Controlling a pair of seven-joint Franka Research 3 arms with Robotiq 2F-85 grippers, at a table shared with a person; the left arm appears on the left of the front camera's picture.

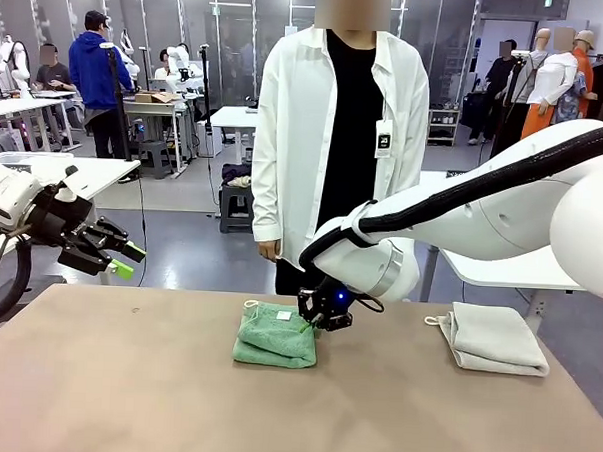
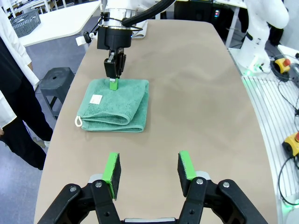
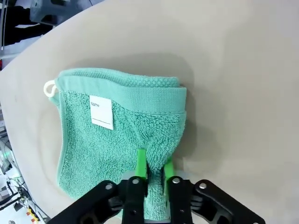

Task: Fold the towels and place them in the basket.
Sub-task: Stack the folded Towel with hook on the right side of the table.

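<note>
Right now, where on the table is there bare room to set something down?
Bare tabletop runs along the near edge, and between the green towel and the folded off-white towel. The left end under the raised left tool is bare. It is crowded at the green towel, which the right tool pinches.

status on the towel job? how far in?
Done: both towels look folded, the off-white towel lying apart on the table. In hand: right gripper shut on the green towel, pinching its edge. Left gripper open, empty. Left: both towels into the basket.
</note>
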